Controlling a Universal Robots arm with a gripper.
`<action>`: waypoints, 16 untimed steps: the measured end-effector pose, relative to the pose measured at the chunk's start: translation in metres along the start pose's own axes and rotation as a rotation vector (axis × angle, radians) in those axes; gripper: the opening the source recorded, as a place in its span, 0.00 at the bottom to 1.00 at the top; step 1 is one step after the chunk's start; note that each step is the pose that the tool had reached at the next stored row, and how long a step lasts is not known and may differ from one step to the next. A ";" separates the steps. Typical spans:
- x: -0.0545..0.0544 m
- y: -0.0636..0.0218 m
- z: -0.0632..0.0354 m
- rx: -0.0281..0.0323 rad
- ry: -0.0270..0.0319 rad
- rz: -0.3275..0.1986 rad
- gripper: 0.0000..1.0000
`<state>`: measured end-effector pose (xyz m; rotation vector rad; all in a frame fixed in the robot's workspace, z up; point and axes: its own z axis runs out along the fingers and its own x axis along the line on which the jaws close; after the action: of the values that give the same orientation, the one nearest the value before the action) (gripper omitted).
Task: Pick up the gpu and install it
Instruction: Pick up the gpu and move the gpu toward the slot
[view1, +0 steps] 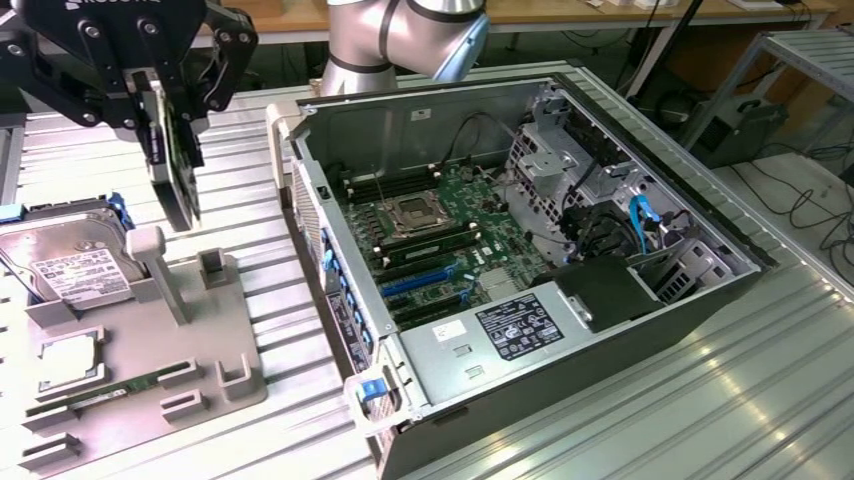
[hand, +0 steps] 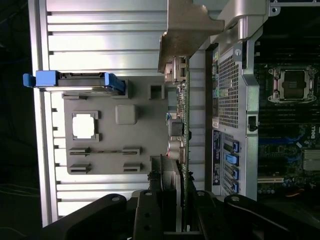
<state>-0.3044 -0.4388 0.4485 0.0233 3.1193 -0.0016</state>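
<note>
Workbench of ribbed aluminium slats (view1: 694, 420), carrying a moulded grey plastic parts tray (view1: 227, 330) at the exterior view's left and a large open grey steel computer tower case (view1: 400, 125) lying on its side at the centre and right. High at the far left, the black angular robot gripper (view1: 167, 105) is clamped on the top edge of the gpu (view1: 176, 190), a thin flat rectangular expansion card held upright and edge-on, dark on its face. The card hangs high by the tray's edge, on the side toward the case, its lower edge clear of a tall grey post (view1: 147, 265). It is well apart from the case. In the wrist view the card's bent bare-metal mounting bracket (hand: 187, 35) sits at the end away from the fingers, with small connectors along the edge. On the tray, a silver rectangular hard drive with a white label (view1: 74, 265) stands tilted in a blue plastic carrier, a square pale processor chip (view1: 67, 360) lies flat nearer, and a narrow green memory stick (view1: 114, 393) rests in slots at the near edge. Inside the case lie a green motherboard (view1: 461, 235) with a square metal processor socket (view1: 411, 212), blue expansion slots (view1: 420, 280) and a grey boxy power supply with a black label (view1: 527, 325). The smooth silver-grey robot arm (view1: 400, 30) rises behind the case.
</note>
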 end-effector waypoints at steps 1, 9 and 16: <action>-0.001 0.0000 0.0001 0.0000 -0.0001 0.000 0.28; -0.011 0.0001 0.0002 0.0000 0.0000 0.000 0.28; -0.015 0.0002 0.0004 0.0000 0.0000 0.000 0.28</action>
<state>-0.2890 -0.4388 0.4485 0.0233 3.1193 -0.0016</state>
